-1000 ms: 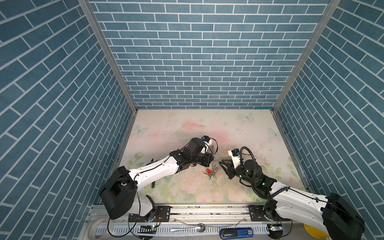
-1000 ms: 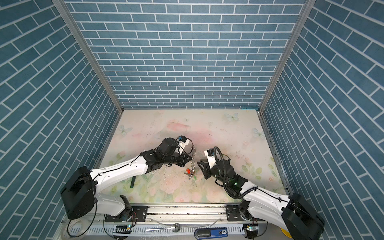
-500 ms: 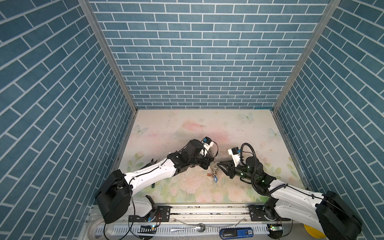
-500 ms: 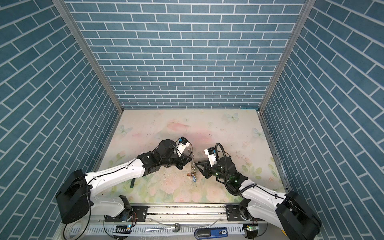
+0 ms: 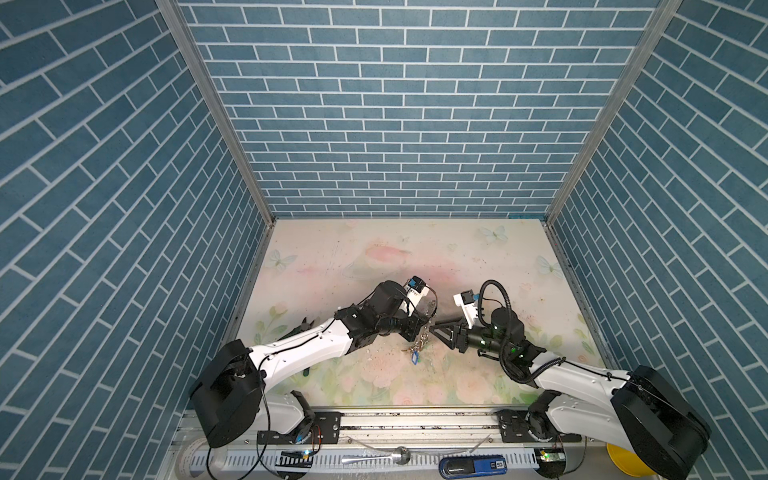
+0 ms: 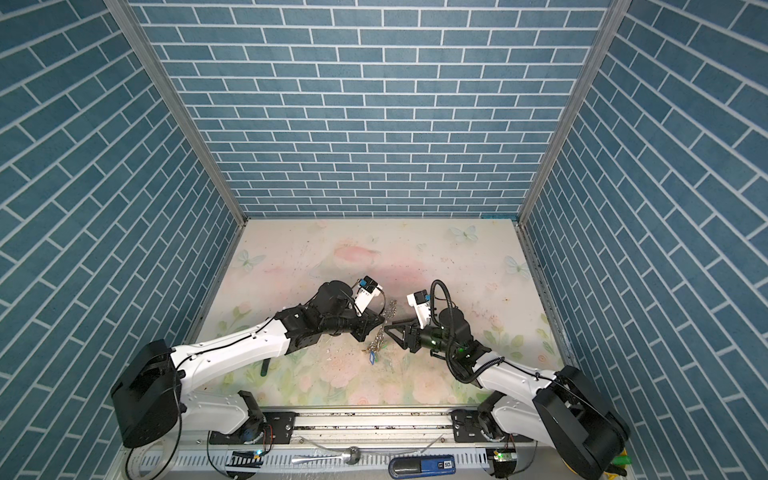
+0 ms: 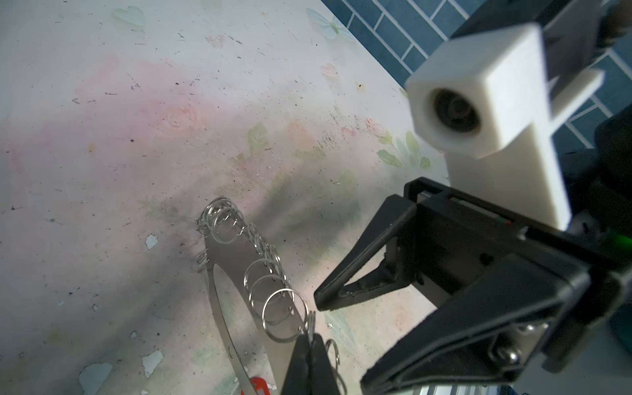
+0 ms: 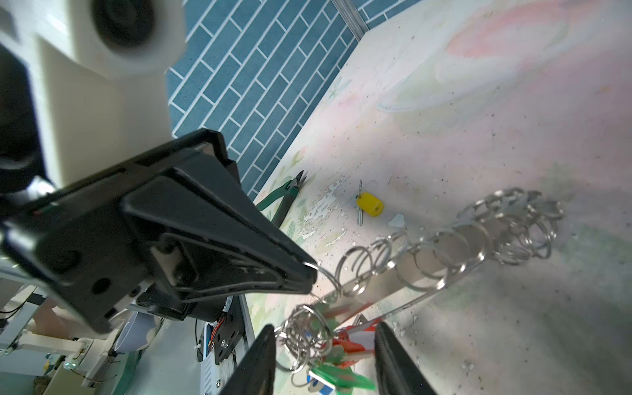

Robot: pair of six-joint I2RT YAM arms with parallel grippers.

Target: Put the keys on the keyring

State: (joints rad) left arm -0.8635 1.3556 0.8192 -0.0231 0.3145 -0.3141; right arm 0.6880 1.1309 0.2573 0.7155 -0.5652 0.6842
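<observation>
My left hand (image 7: 312,343) is pinched shut on one small silver ring at the rim of the keyring (image 7: 236,254). I hold that flat hoop up off the table (image 5: 374,257), nearly edge-on to my wrist camera. Its chain of rings runs along the rim, away from my fingertips. In both top views the hoop stands between my two hands, near the middle of the table and toward the front.

The keys (image 8: 337,345) already threaded on hang in a bunch from the rings just under my grip. Their tags are red, green and blue, and in a top view the blue tag is the lowest, hanging well above the table.

My right hand (image 8: 325,362) is open. Its two fingers (image 8: 256,362) stand apart on either side of the hanging bunch. They are very close to it, and I cannot tell whether either one touches the rings.

One yellow-tagged key (image 8: 369,204) lies alone on the table, apart from the hoop. Near it, toward the side wall, lie green-handled cutters (image 8: 284,196).
</observation>
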